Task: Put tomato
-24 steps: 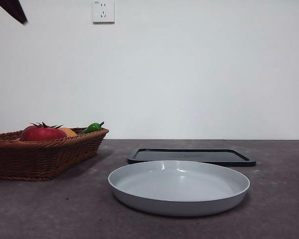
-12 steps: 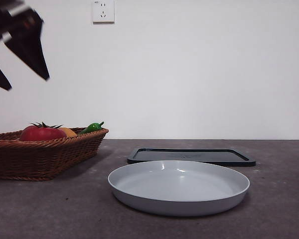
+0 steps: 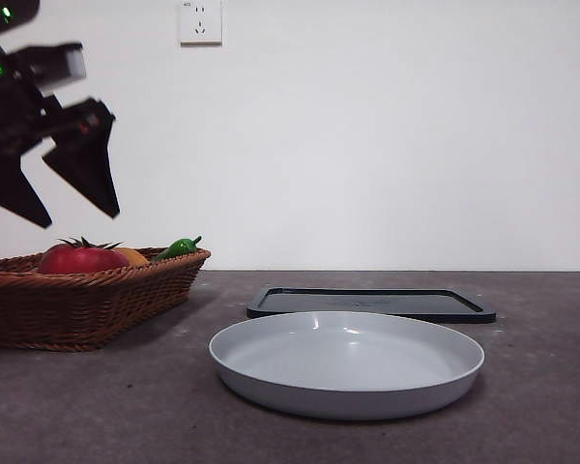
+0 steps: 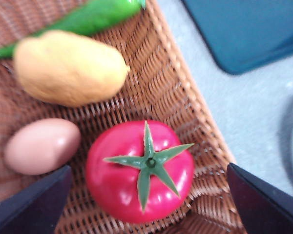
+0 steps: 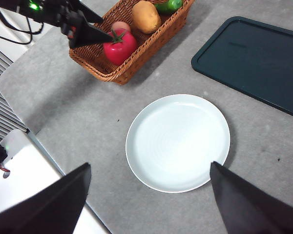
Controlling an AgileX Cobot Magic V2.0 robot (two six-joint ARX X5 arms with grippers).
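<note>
My left gripper (image 3: 72,208): jaws spread wide, empty, hovering above the wicker basket (image 3: 87,295), touching nothing. Tomato (image 4: 140,170): in the basket's corner, directly under my jaws, calyx up. Wrist view alone shows a pale egg-shaped item (image 4: 41,145) beside the tomato; front view hides it behind the rim. Also in the basket: orange fruit (image 4: 68,67), green chili (image 4: 95,14). My right gripper (image 5: 146,195): jaws wide, empty, high up, off to the side of the white plate (image 5: 178,141). Dark tray (image 5: 256,61): behind the plate.
</note>
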